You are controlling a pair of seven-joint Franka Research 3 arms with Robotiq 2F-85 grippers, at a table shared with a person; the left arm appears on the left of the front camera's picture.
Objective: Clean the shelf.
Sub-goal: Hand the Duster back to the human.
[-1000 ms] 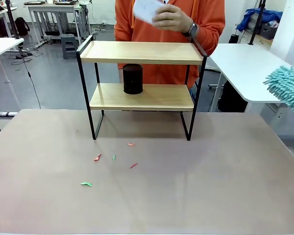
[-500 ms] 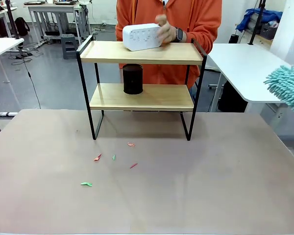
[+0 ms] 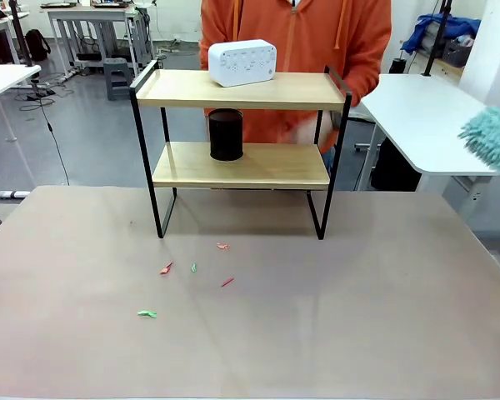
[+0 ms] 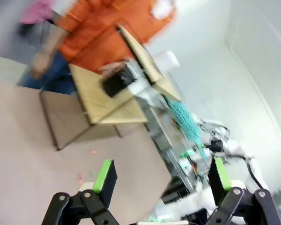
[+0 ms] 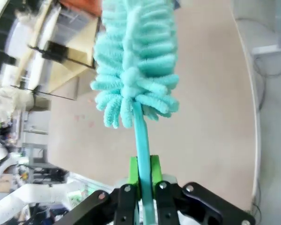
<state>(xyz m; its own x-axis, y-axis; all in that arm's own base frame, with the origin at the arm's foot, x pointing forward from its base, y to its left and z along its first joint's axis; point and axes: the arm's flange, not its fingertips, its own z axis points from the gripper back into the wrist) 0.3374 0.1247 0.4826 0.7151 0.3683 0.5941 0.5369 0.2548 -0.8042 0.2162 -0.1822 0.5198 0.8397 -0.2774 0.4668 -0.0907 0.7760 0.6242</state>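
Observation:
The shelf (image 3: 242, 90) stands at the table's far middle, two light boards in a black frame. A white box (image 3: 242, 62) sits on its top board and a black cylinder (image 3: 226, 134) on the lower board. The shelf (image 4: 103, 93) also appears blurred and tilted in the left wrist view. My right gripper (image 5: 143, 180) is shut on the handle of a teal fluffy duster (image 5: 133, 61), whose head (image 3: 493, 140) pokes in at the front view's right edge. My left gripper (image 4: 161, 178) is open and holds nothing, above the table.
Several small red and green scraps (image 3: 192, 271) lie on the brown table (image 3: 358, 317) in front of the shelf. A person in an orange hoodie (image 3: 296, 50) stands behind the shelf. White tables (image 3: 417, 117) stand at the right and far left.
The person set the white box on the top board and drew the hand back down behind the shelf. The duster head shifted slightly right and up.

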